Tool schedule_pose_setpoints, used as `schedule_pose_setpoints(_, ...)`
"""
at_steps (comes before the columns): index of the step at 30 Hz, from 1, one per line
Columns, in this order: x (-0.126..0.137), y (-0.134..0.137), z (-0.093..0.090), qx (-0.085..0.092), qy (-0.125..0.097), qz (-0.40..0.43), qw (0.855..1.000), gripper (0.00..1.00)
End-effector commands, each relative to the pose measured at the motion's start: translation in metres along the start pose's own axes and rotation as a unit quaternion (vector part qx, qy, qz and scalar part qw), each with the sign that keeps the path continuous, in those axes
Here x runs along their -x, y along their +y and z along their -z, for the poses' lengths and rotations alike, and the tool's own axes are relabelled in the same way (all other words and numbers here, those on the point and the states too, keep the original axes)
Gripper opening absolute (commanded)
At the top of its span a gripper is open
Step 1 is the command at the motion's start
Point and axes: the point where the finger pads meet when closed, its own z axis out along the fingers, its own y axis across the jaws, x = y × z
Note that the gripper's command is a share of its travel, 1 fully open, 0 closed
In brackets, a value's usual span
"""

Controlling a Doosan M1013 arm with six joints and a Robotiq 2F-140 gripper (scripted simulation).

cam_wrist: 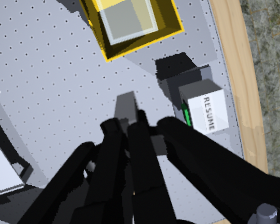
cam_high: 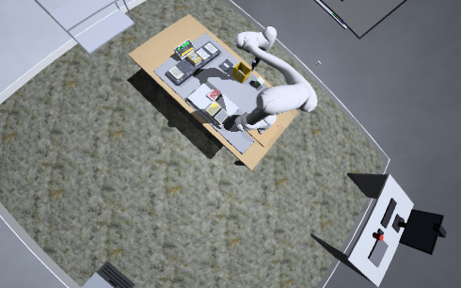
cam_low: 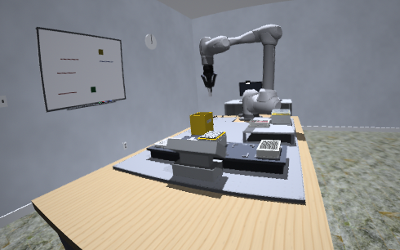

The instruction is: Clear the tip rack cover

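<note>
The yellow waste bin stands upright on the grey deck, and a pale see-through cover (cam_wrist: 127, 12) lies inside it below the rim. The bin also shows from above (cam_high: 242, 72) and in the side view (cam_low: 202, 122). The tip rack (cam_high: 194, 57) with a yellow rim sits in the deck row with no cover on it; it also shows in the side view (cam_low: 212, 136). My gripper (cam_wrist: 130, 106) (cam_low: 210, 87) is shut and empty, high above the deck, between the bin and the RESUME key post (cam_wrist: 203, 108). The post stands near the table edge (cam_high: 257, 84).
Open plates and a reservoir sit beside the rack in the deck row (cam_high: 176, 72). A white plate (cam_low: 268, 148) is at the row's near end. The shelf (cam_high: 210, 102) with several items stands by the arm's base (cam_high: 252, 120). The regrip nest (cam_high: 228, 63) lies left of the bin.
</note>
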Motion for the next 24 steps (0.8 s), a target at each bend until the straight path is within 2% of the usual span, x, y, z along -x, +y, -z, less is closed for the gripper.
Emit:
schedule_pose_setpoints(1, 0.02, 0.003, 0.003, 0.0, 0.004, -0.011, 1.0, 0.0)
schedule_pose_setpoints(4, 0.025, 0.003, 0.003, 0.0, 0.004, -0.011, 1.0, 0.0)
schedule_pose_setpoints(19, 0.1, 0.006, 0.003, 0.0, 0.004, -0.011, 1.0, 0.0)
schedule_pose_setpoints(24, 0.103, 0.006, 0.003, 0.0, 0.004, -0.011, 1.0, 0.0)
